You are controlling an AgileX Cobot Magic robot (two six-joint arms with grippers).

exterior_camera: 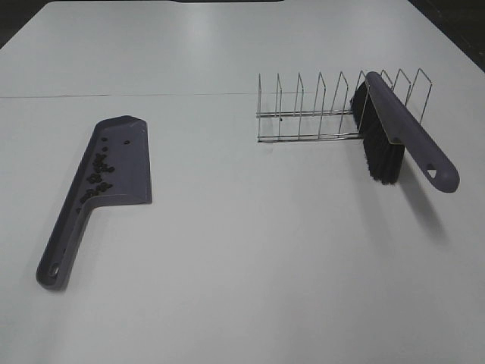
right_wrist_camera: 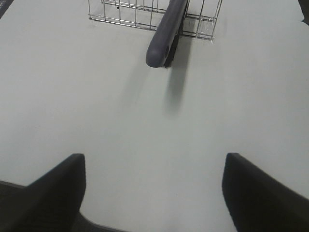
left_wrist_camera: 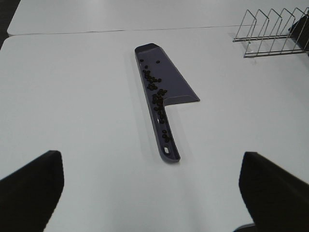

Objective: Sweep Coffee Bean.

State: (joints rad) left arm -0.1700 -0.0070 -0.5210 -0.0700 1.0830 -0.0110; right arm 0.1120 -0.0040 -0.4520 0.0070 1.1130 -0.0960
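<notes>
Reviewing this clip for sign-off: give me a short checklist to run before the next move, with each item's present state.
1. Coffee beans inside the dustpan: ok, clustered along its back wall and into the handle.
2. Stray beans on the table: cannot tell; one dark speck sits by the wire rack.
3. Brush parked in the rack: ok, leaning across it, handle overhanging.
4. Left tool free: ok, open, holding nothing.
5. Right tool free: ok, open, holding nothing.
</notes>
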